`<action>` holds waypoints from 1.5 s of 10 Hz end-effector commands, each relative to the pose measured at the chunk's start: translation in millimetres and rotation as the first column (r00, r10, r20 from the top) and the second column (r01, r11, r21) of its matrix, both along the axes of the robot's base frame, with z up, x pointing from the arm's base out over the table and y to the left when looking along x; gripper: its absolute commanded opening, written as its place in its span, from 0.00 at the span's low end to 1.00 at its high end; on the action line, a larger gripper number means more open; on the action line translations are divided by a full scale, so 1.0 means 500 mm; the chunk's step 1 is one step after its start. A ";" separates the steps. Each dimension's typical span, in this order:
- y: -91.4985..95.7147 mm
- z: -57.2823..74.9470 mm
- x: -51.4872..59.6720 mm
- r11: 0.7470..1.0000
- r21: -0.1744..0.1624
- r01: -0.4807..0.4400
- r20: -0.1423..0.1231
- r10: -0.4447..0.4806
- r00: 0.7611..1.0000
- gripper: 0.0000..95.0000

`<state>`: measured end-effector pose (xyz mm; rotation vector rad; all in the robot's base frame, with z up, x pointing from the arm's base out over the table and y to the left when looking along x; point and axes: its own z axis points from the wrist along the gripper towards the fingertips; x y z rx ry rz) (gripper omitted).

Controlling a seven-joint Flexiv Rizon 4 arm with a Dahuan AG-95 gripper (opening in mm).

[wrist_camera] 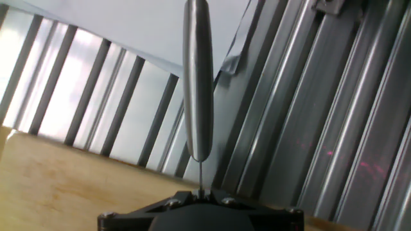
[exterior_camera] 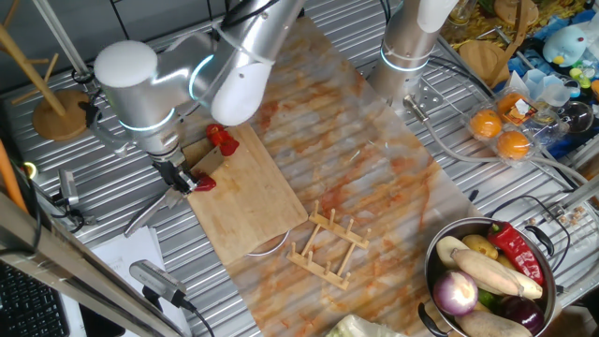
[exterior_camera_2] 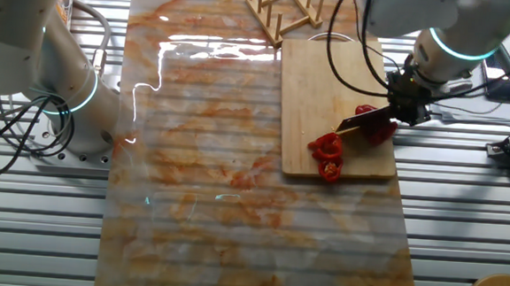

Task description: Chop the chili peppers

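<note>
the gripper [exterior_camera_2: 406,101] is clamped on a knife [exterior_camera_2: 359,123] whose blade points across the bamboo cutting board [exterior_camera_2: 329,85]. the chili peppers [exterior_camera_2: 329,152] lie as red pieces near the board's corner, some just beyond the blade tip, one chunk under the blade.

Opposed overhead views share cutting board [exterior_camera: 245,192], hand close-up
</note>
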<state>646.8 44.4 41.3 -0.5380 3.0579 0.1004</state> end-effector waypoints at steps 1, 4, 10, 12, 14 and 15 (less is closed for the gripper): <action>0.012 -0.052 -0.002 0.999 0.010 0.043 -0.058 -0.042 0.997 0.00; 0.009 -0.049 -0.020 0.999 -0.038 0.038 -0.091 -0.041 0.995 0.00; -0.003 -0.005 -0.042 0.993 -0.113 0.025 0.089 -0.015 0.996 0.00; -0.014 0.003 -0.046 0.997 -0.071 0.042 0.109 -0.034 0.993 0.00; -0.013 0.006 -0.048 0.997 -0.044 0.070 0.129 -0.064 0.990 0.00; -0.011 0.008 -0.049 0.996 -0.023 0.083 0.130 -0.079 0.988 0.00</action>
